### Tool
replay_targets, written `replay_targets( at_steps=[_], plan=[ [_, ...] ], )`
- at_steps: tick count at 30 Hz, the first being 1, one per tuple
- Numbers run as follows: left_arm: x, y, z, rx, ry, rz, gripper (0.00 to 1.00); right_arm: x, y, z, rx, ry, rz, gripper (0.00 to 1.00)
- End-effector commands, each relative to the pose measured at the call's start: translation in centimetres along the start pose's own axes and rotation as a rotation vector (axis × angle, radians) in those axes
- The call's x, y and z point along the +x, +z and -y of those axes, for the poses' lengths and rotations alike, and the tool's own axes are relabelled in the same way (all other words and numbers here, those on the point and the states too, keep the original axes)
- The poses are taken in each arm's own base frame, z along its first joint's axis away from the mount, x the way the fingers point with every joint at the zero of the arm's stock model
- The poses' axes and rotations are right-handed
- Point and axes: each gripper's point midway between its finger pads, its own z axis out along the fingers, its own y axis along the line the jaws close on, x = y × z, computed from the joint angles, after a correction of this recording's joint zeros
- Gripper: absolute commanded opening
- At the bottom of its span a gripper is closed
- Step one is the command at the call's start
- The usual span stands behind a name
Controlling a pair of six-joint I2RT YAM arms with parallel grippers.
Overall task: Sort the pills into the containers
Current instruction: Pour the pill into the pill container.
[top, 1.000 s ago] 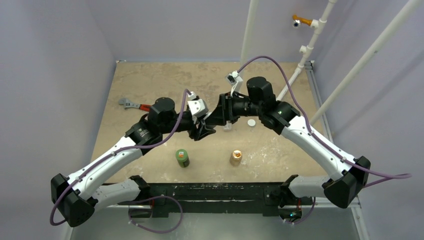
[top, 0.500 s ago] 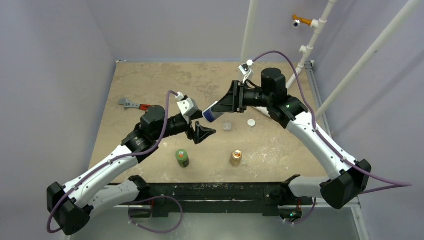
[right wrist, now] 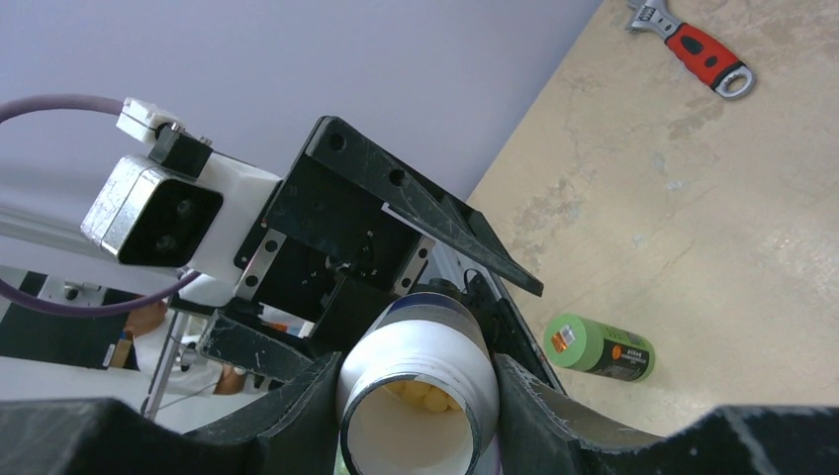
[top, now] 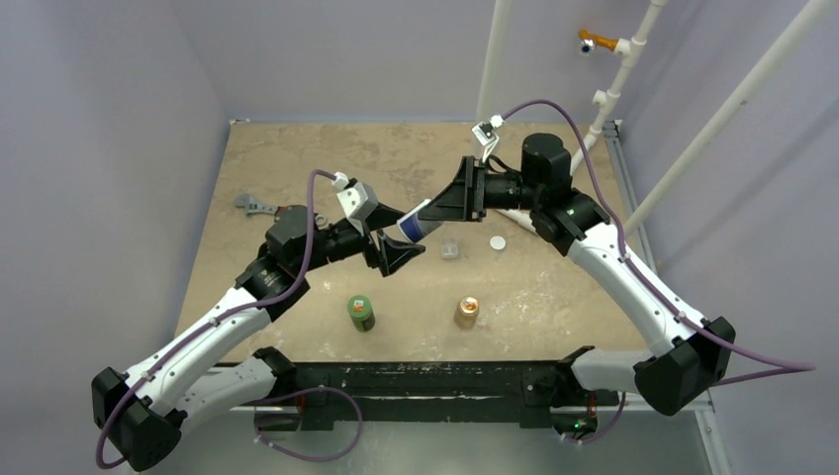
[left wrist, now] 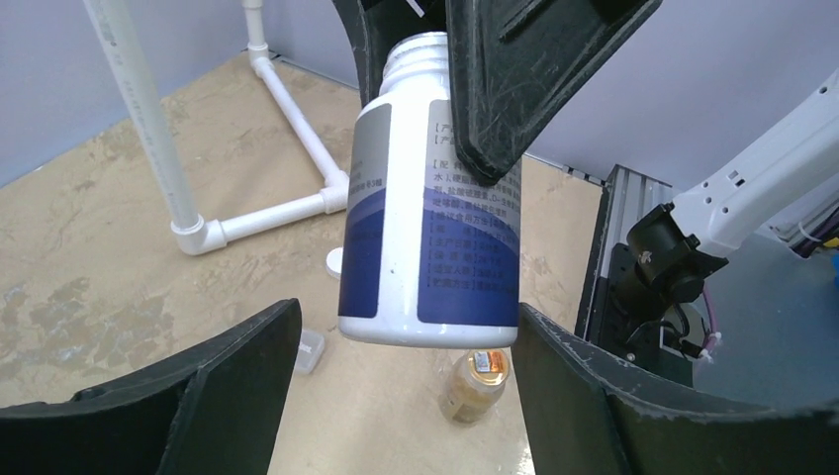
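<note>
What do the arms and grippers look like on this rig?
The left arm and right arm: white shells, black joints. The left gripper and right gripper: two broad, scuffed black triangular fingers each. A purple cable runs along each arm to a silver-white wrist camera. Small green light on the right arm.

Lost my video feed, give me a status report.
Right gripper shut on open white bottle. Left gripper open beside its base. Clear case on table, nothing blocking.

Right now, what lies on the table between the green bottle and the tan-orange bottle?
Nothing: the top view shows only bare table between the green bottle and the tan-orange bottle.
</note>
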Motion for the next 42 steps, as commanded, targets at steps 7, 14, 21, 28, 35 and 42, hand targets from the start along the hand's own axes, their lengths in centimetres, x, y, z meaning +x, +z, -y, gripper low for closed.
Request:
replay_targets(
  at_steps=[7, 14, 21, 28, 35, 42],
  plan=[
    [-4.3, 0.1, 1.2, 0.085, 0.007, 0.11, 0.69, -0.2, -0.7, -1.7, -0.054, -0.035, 0.016, 0.0],
    [-4.3, 0.3, 1.9, 0.133, -0.013, 0.102, 0.56, -0.4, -0.6, -1.7, -0.057, -0.026, 0.023, 0.0],
    [-4.1, 0.5, 2.1, 0.148, -0.03, 0.091, 0.53, -0.3, -0.4, -1.4, -0.053, -0.018, 0.022, 0.0],
    [-4.3, 1.0, 2.1, 0.159, -0.054, 0.097, 0.47, -0.2, -0.4, -1.1, -0.047, -0.013, 0.022, 0.0],
    [-4.5, 1.3, 2.1, 0.166, -0.07, 0.106, 0.43, -0.1, -0.3, -0.7, -0.037, -0.005, 0.023, 0.0],
    [-4.3, 1.5, 1.7, 0.15, -0.081, 0.109, 0.07, 0.0, 0.0, 0.1, -0.019, 0.005, 0.023, 0.0]
  ],
)
